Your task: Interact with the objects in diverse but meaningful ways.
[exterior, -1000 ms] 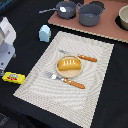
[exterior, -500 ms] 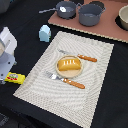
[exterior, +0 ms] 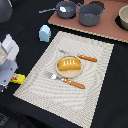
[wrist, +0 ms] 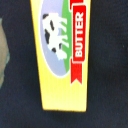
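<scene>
Yellow butter packet (wrist: 62, 55) fills the wrist view: a flat rectangle on the dark bench (wrist: 110, 90), printed with a black-and-white cow on a green and blue oval and a red ribbon reading BUTTER. None of that print is legible in the exterior view, where the same packet (exterior: 19, 77) shows only as a small yellow strip with a red mark, lying on the bench just beside the robot's gripper (exterior: 6, 67) at the exterior view's left edge. The exterior view shows only the pale body of the arm's end, but the jaws are spread wide. The packet lies close under them.

Only the exterior view shows the remainder. 1 woven placemat (exterior: 95, 95) lies well apart from the jaws, carrying a plate with a bread roll (exterior: 69, 65) on it, an orange-handled fork (exterior: 67, 80) and an orange-handled knife (exterior: 80, 56) on either side. 1 light-blue and white carton (exterior: 44, 33) stands upright off the mat's far corner. 2 grey pots (exterior: 90, 14) sit on a brown board farthest from the jaws; the smaller holds something white, the larger's contents cannot be made out.
</scene>
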{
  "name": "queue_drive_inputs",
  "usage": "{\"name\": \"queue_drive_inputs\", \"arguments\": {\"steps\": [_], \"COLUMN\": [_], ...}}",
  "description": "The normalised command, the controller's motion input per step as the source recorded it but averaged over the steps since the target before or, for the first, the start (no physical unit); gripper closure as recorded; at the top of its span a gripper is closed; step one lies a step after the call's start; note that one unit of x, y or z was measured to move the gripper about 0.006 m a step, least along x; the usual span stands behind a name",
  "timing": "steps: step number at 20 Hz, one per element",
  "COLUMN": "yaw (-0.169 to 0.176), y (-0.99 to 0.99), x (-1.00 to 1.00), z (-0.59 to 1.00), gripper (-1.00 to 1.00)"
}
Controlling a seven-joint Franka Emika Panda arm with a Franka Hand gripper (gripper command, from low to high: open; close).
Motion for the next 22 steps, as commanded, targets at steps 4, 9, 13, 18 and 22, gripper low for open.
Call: {"name": "queue_drive_inputs", "arguments": {"steps": [4, 9, 13, 18, 22], "yaw": [0.0, 0.0, 0.0, 0.0, 0.002], "y": [0.0, -0.01, 0.0, 0.0, -0.06], "x": [0.35, 0.3, 0.3, 0.27, 0.09], "z": [-0.24, -0.24, -0.18, -0.15, 0.09], "gripper": [-1.0, 1.0, 1.0, 1.0, 1.0]}}
